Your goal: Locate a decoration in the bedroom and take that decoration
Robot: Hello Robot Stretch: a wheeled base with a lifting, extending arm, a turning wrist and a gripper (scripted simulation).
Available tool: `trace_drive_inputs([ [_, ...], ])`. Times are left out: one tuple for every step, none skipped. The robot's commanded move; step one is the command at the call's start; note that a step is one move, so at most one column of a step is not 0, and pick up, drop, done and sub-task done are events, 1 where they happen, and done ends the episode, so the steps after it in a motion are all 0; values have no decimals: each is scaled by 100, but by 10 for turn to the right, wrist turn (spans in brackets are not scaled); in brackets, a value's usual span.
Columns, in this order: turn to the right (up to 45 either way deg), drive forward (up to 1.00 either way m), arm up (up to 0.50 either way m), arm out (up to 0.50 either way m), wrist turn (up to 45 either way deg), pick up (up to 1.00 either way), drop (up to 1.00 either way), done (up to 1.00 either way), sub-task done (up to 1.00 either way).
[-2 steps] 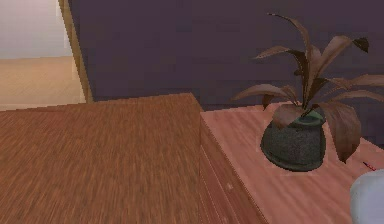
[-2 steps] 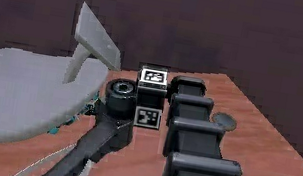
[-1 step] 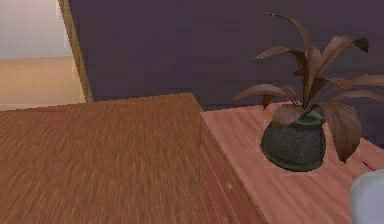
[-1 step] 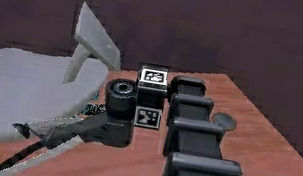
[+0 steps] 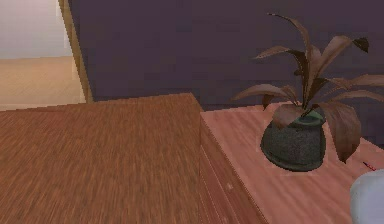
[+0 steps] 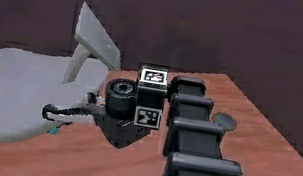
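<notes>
Apparently the grasp is being worked on. A pale grey rounded object (image 6: 12, 94) with a raised flap, likely the decoration, is lying on the reddish wooden table (image 6: 262, 144), and the gripper (image 6: 57, 114) is reaching at its edge. I cannot tell whether the fingers are gripping it. The next move is calling for a sure hold, then a lift clear of the tabletop — and of the potted plant (image 5: 300, 125) standing near.

The potted plant (image 5: 297, 138) loses leaf tips past the forward view's 3 o'clock edge. At 5 o'clock a pale rounded thing (image 5: 371, 198) is cut by the corner, and its kind cannot be told. In the arm side view the arm (image 6: 195, 149) leaves the picture at 6 o'clock. The hand (image 6: 54, 112) ends against a pale grey shape (image 6: 12, 94) at its 9 o'clock, so whether it holds anything cannot be told. A teal speck (image 6: 55, 130) under the fingers is too small to name.
</notes>
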Motion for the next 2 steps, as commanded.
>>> trace_drive_inputs([
  [0, 0, 0, 0, 60, 0, 0, 0, 0],
  [0, 0, 0, 0, 0, 100, 0, 0, 0],
])
